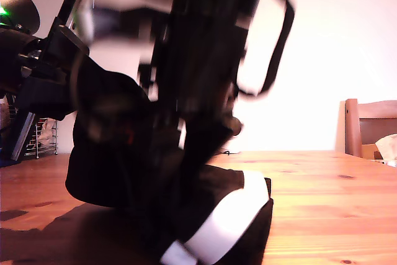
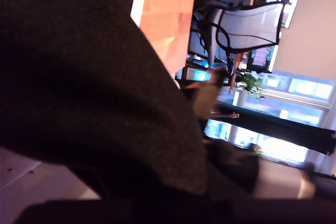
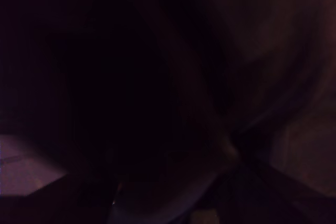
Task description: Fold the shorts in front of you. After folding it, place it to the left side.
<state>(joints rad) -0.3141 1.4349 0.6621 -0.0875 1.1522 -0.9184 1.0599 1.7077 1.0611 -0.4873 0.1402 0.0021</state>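
Note:
The black shorts (image 1: 124, 147) hang bunched above the wooden table (image 1: 322, 190), their lower end resting on it. A broad white stripe (image 1: 229, 228) curves along that lower end near the front edge. One arm (image 1: 56, 48) reaches in from the exterior view's left. Another arm (image 1: 205, 60), blurred, stands at the middle with the fabric draped on it. Black fabric of the shorts (image 2: 94, 87) fills most of the first wrist view and hides the jaws. The second wrist view is almost all dark cloth of the shorts (image 3: 157, 77), and no fingers show there.
A wooden chair (image 1: 369, 125) stands behind the table at the exterior view's right. A wire rack (image 1: 43, 138) is at the far left of that view. Bare tabletop (image 2: 168, 19) and an office chair (image 2: 249, 24) show past the cloth in the first wrist view.

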